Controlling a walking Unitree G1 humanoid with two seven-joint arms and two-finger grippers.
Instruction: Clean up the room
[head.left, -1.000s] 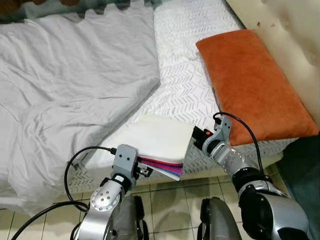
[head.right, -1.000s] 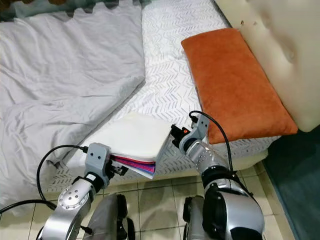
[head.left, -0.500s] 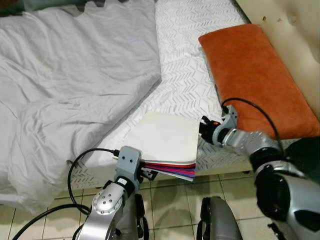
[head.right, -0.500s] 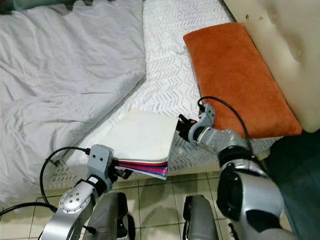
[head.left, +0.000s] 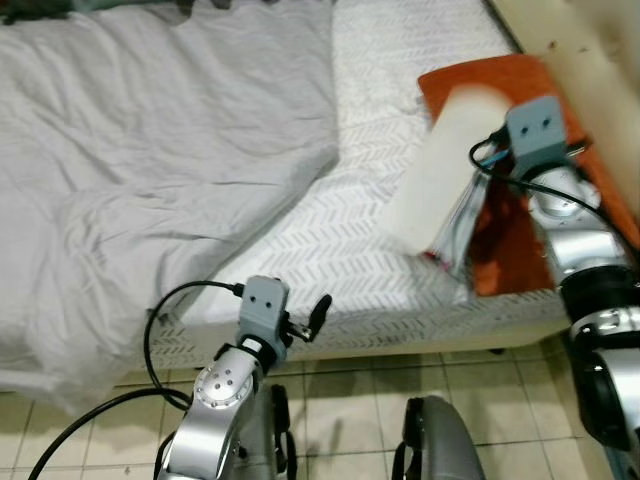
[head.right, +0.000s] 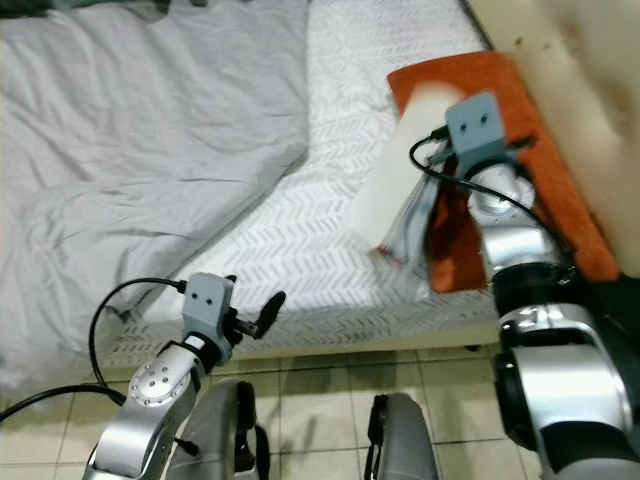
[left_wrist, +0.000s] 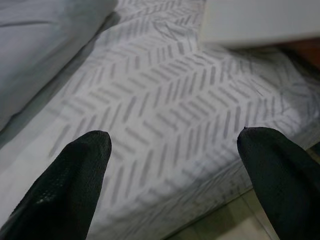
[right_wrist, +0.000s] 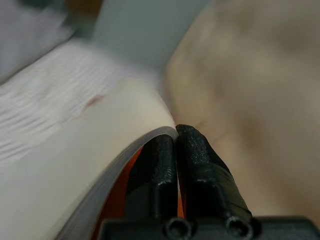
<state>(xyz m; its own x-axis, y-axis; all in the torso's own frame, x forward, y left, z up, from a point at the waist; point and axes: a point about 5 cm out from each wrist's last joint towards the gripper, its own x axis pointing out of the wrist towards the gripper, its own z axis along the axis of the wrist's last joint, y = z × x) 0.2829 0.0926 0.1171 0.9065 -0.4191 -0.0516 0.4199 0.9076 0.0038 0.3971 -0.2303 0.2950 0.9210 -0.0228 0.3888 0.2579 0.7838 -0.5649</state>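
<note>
Since a second ago the book has passed from a two-handed carry at the bed's near edge to the right arm alone, and it has swung up over the orange pillow. Right gripper (right_wrist: 176, 150) has its two black fingers pressed together on the edge of the book (head.left: 437, 170), pinching the cover near one corner. From that pinch the book hangs tilted, its long axis running from near the pillow's far end down to the patterned sheet (head.left: 330, 240), pale cover facing the camera and coloured page edges at the low end. Its low corner looks to touch or nearly touch the bed just beside the orange pillow (head.left: 505, 250); which, I cannot tell. So the book lies on the robot's right, held by the nearer arm, with the pillow directly behind it.

Left gripper (left_wrist: 172, 150) is empty with fingers spread wide, low at the near edge of the mattress, well apart from the book. Grey duvet (head.left: 150, 150) covers the bed's left part.

Motion blur softens the book's upper end, and the right wrist housing hides the grip in the head views
</note>
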